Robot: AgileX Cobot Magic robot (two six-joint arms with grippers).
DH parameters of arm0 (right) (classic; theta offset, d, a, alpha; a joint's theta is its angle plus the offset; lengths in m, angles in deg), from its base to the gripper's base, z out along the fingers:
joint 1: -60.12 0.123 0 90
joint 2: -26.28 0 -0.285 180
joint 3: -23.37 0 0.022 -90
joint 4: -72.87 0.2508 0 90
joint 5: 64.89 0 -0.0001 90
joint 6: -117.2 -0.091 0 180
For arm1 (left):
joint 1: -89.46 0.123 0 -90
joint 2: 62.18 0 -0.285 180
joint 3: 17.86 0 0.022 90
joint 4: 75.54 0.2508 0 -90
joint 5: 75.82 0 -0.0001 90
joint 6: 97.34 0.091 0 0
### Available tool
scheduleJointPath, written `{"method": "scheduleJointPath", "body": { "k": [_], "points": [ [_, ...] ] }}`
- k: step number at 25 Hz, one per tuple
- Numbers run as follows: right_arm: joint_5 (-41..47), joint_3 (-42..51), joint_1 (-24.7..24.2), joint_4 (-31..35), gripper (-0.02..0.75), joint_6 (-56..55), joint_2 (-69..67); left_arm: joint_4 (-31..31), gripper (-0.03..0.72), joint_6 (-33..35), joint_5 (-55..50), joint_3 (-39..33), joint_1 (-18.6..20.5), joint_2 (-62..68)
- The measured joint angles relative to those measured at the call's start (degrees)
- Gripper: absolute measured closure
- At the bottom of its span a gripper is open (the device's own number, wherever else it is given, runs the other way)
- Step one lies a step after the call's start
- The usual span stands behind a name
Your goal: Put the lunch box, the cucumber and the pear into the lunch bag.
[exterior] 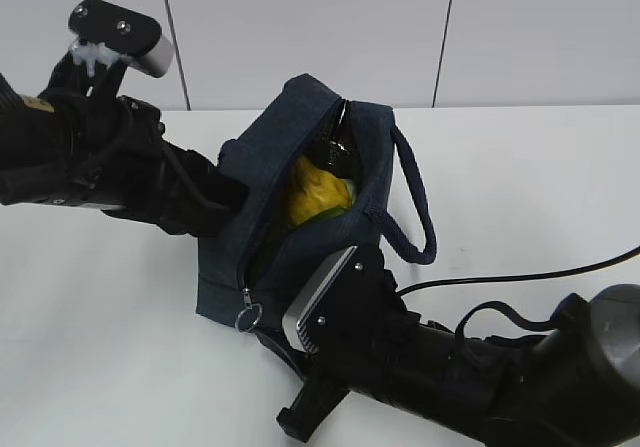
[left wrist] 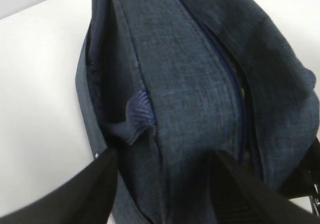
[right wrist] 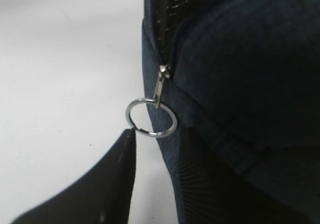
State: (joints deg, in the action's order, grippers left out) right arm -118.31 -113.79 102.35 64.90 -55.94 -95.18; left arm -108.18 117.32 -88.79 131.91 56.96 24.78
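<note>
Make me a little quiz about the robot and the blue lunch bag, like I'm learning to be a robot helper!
1. True or false: the lunch bag is zipped fully shut.
2. What yellow thing shows inside it?
A. banana
B. pear
C. lemon
3. Fill in: the silver ring zip pull hangs just above the right ____.

Key:
1. False; its top gapes open.
2. B, the pear.
3. claw; its fingers sit below the ring, without gripping it.

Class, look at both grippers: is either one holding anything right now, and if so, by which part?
It cannot be told for sure. The left gripper straddles the lunch bag wall, jaws apart. The right gripper sits just below the zip ring, not clearly clamping it.
</note>
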Motion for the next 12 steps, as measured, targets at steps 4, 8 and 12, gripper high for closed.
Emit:
{"method": "scheduleJointPath", "body": {
  "k": [4, 8, 12],
  "points": [
    [0.3, 0.0, 0.0, 1.8, 0.492, 0.2, 0.0, 0.6, 0.326, 0.0, -0.5, 0.0, 0.0, -0.7],
    [0.4, -0.1, 0.0, 1.6, 0.492, 0.6, 0.0, 1.5, 0.326, 0.0, -1.4, 0.0, 0.0, -1.8],
    [2.2, -1.5, 0.0, -1.4, 0.492, 0.6, 0.0, 2.1, 0.325, 0.0, -3.5, 0.0, 0.0, -1.8]
  ]
}}
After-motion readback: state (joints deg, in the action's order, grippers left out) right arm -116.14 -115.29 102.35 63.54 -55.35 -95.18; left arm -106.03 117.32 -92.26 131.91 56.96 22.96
